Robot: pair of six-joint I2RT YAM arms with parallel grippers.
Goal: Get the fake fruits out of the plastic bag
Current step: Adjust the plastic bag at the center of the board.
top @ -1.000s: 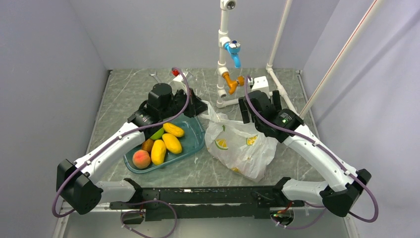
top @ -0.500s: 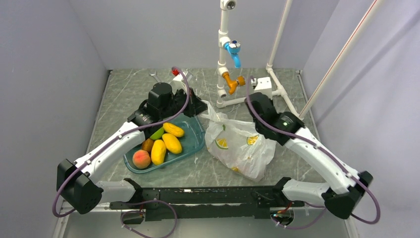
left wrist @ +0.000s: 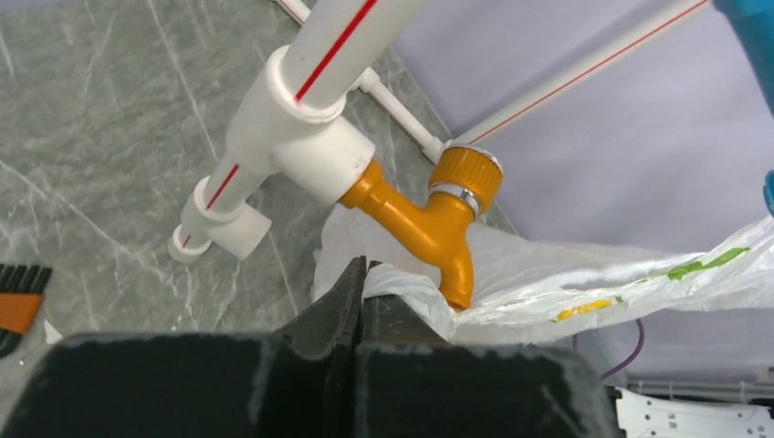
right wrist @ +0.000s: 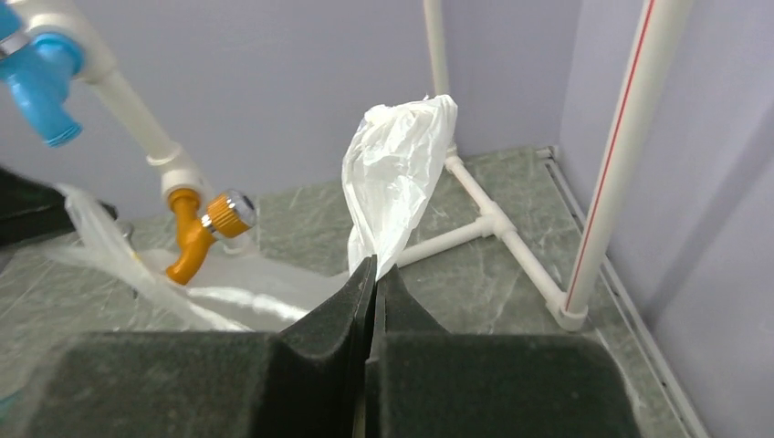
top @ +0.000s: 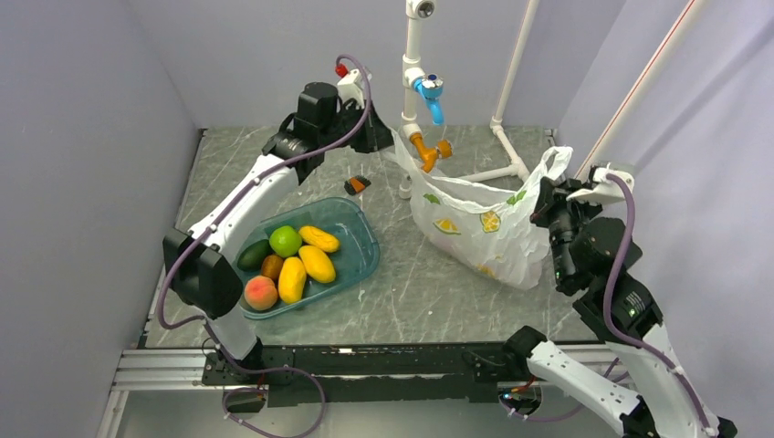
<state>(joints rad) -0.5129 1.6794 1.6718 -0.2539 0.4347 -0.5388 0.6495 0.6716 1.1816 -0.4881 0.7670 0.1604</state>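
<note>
So both arms are up in the air with the plastic bag [top: 475,228] stretched between them like a hammock, over the right half of the table [top: 429,306]. The left gripper [left wrist: 362,278] is way up by the middle of the far edge, fingers clamped tight on a bunched bit of the bag's rim. It's right next to the orange tap [left wrist: 429,224] on the white pipe stand [top: 413,55], and the plastic runs just under the spout, maybe touching it, hard to say. The right gripper [right wrist: 372,274] is over by the right edge, pinched shut on the other handle, which sticks up from its fingers in a crumpled tuft. The bag sags down toward the right side, low end close to the tabletop; can't tell if it touches. It has citrus slices printed on it, and I honestly can't make out what's inside through the plastic. Over toward the near left corner there's a teal tray [top: 354,239] with a green round fruit [top: 285,241], a dark avocado [top: 254,255], some long yellow fruits [top: 317,263] and a peach [top: 260,292]. A small black and orange thing [top: 356,185] lies on the table between the tray and the far edge.
</note>
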